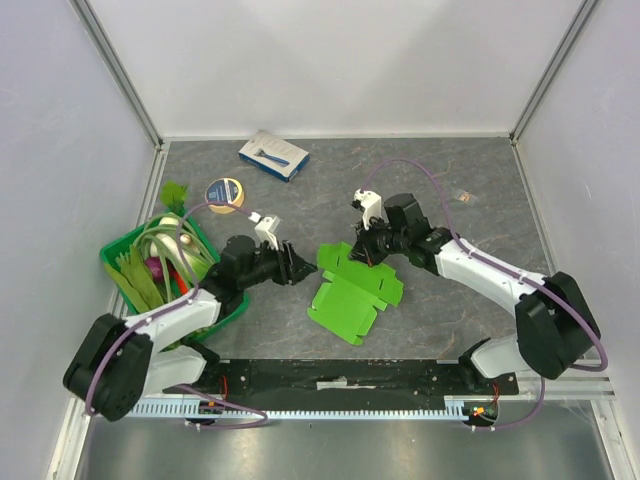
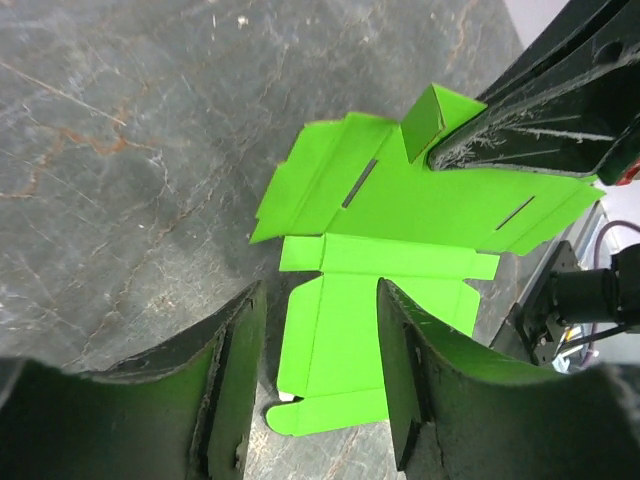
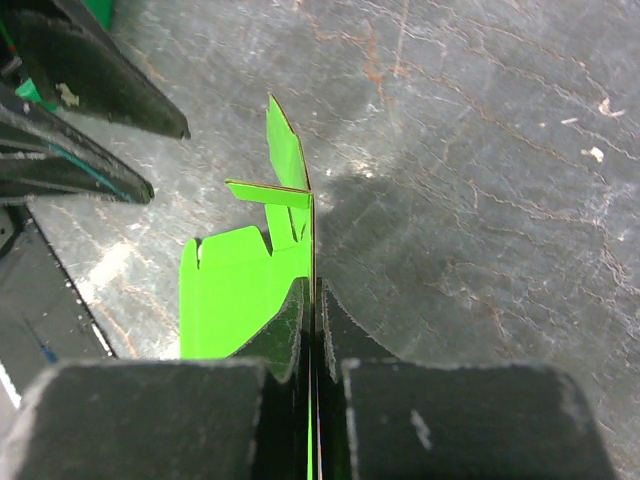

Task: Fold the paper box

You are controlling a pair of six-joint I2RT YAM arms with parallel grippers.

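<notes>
The left tool (image 2: 318, 310) hangs spread beside the unfolded paper box (image 2: 400, 215), whose far flap the right tool (image 2: 452, 148) pinches.

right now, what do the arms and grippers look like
Left arm and right arm: white links, black joints and bases, a purple cable along each. Left gripper and right gripper: black, scuffed, tapering fingers, a white block on each wrist.

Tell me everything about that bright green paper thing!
The paper box is lime-green thin card, plain and matte, not yet folded up. It has flaps, tabs and two slits. Part of it lies on the grey table; one edge is lifted, pinched by the right hand. The left hand is open beside it.
</notes>
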